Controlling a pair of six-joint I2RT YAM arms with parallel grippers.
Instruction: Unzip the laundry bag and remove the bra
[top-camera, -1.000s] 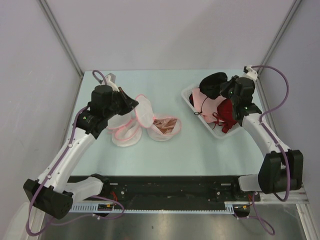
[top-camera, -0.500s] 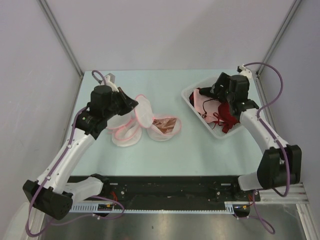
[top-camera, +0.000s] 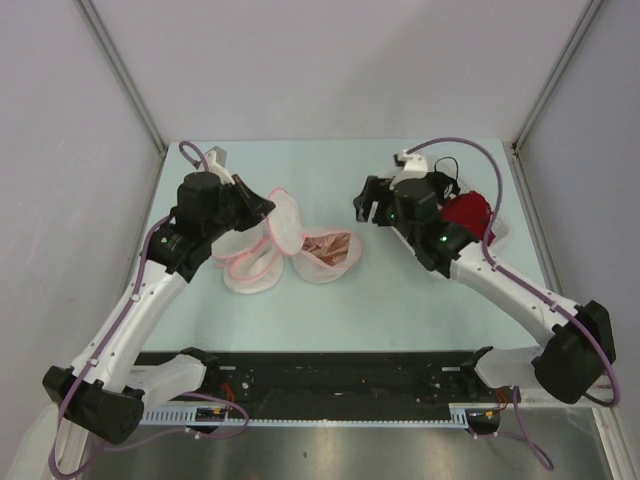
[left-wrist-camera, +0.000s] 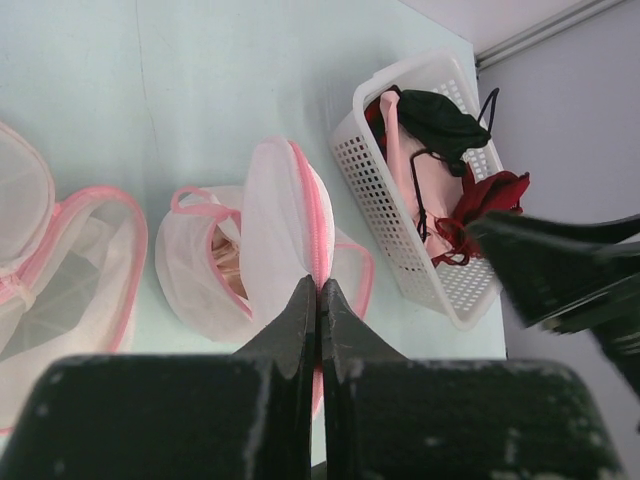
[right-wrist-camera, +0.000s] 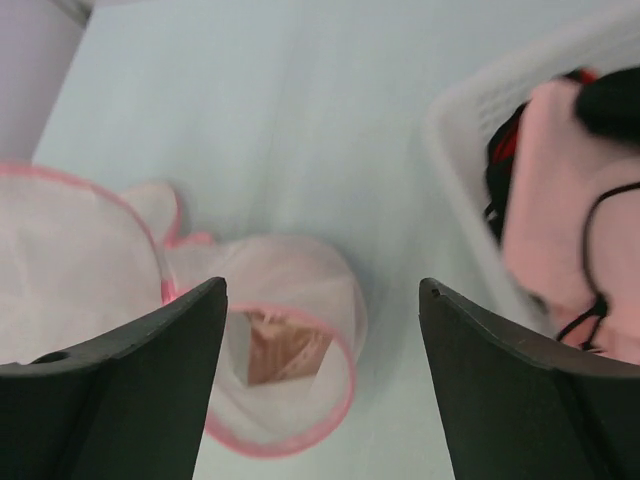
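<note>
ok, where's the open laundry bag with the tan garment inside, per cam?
Top external: laundry bag mid-table, slightly left of centre.
Left wrist: mid-height, left of centre, left of the upright flap.
Right wrist: bottom, just left of centre.
Shared landmark: white basket, right of the bag in all three views; the right arm covers most of it from above.

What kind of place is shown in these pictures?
Probably a robot test booth: plain grey wall panels enclose a pale green table, the left arm and right arm are mounted at its near edge, and mesh laundry bags lie on it.
</note>
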